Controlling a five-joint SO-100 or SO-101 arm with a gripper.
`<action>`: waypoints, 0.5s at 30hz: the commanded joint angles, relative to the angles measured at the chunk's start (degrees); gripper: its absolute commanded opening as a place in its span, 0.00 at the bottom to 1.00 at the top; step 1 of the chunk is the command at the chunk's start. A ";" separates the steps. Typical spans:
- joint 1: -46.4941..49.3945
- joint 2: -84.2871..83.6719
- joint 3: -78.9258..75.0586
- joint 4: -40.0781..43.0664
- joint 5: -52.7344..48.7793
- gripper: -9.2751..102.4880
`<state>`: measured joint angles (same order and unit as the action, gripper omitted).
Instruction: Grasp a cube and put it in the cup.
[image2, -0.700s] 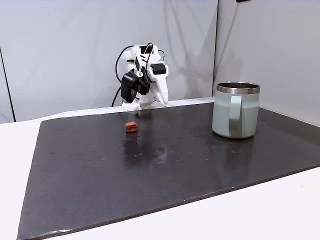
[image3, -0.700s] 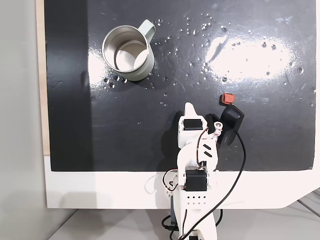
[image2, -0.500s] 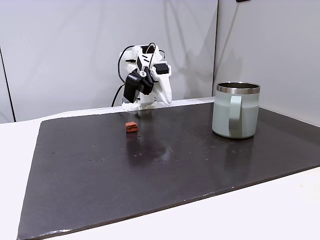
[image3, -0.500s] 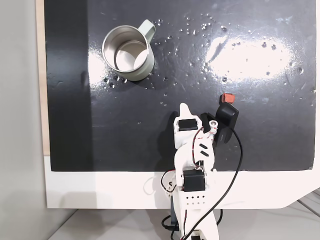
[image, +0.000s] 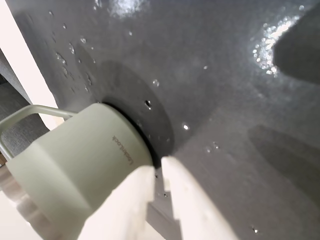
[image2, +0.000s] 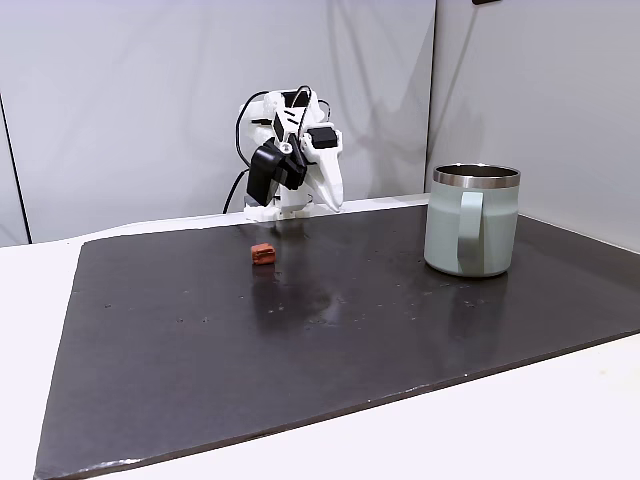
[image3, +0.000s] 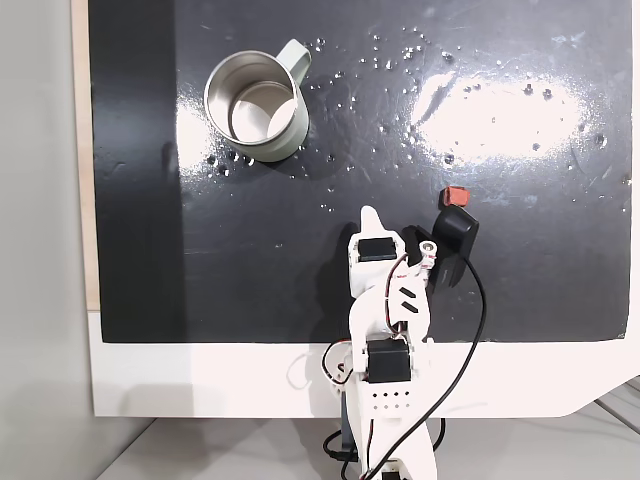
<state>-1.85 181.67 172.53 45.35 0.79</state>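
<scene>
The reddish-brown cube (image3: 456, 195) lies alone on the dark mat (image2: 330, 330), just beyond the folded white arm (image3: 390, 300) and well apart from the sage-green mug (image2: 471, 220). In the wrist view the gripper (image: 158, 172) points toward the mug, its pale fingers (image: 186, 200) nearly together with a narrow gap, holding nothing.

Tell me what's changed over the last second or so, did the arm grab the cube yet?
No. The gripper swung slightly left in the top-down fixed view, holding nothing. The cube lies on the mat where it was, and the cup has not moved.
</scene>
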 joint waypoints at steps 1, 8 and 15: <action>0.79 0.35 -0.35 -3.60 -0.35 0.08; 3.43 0.44 -8.35 -0.18 -1.41 0.08; 4.04 -7.03 -22.15 6.33 -2.81 0.08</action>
<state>1.67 178.33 159.52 49.39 -1.32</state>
